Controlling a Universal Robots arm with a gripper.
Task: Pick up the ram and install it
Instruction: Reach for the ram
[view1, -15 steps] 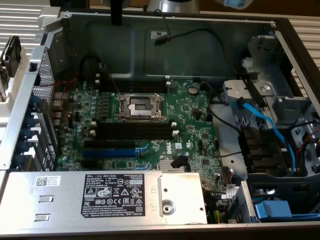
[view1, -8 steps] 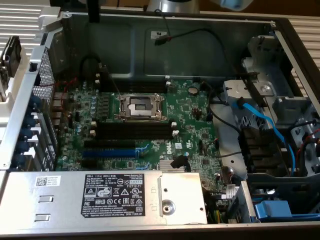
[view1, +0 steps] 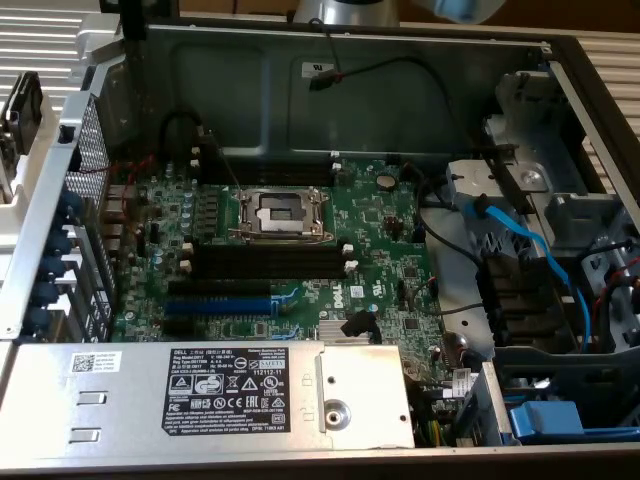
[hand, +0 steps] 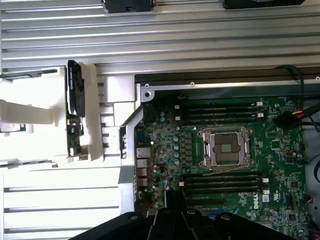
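Notably, the wrist view finds the ram (hand: 75, 100) (in white holder (hand: 93, 100)), tool (hand: 174, 200) clenched.

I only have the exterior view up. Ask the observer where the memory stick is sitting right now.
Observer: The memory stick stands on edge in a white holder, outside the computer case.
Operator: Is the gripper holding it?
Observer: No. The gripper is shut and well apart from the stick, with nothing in it.
Operator: The slots on the far side of the processor socket are in shadow for me. Anything in them?
Observer: From the wrist view, those memory slots look empty.
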